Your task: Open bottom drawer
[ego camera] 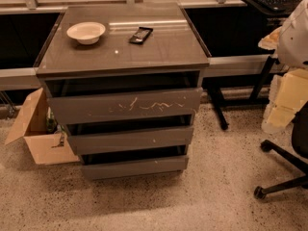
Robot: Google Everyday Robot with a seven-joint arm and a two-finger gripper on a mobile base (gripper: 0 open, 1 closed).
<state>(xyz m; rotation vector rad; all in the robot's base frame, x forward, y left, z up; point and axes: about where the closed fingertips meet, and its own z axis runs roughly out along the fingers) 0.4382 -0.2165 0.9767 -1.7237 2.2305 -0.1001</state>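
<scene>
Camera view: unmarked bottom drawer [134, 167]; gripper [280, 119] far right.

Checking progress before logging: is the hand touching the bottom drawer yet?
Apart. The camera view shows the hand at the right edge, with bare floor between it and the bottom drawer.

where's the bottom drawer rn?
Camera view, centre-left: bottom drawer is the cabinet's lowest front, cardboard box to its left; gripper at far right edge.
</scene>
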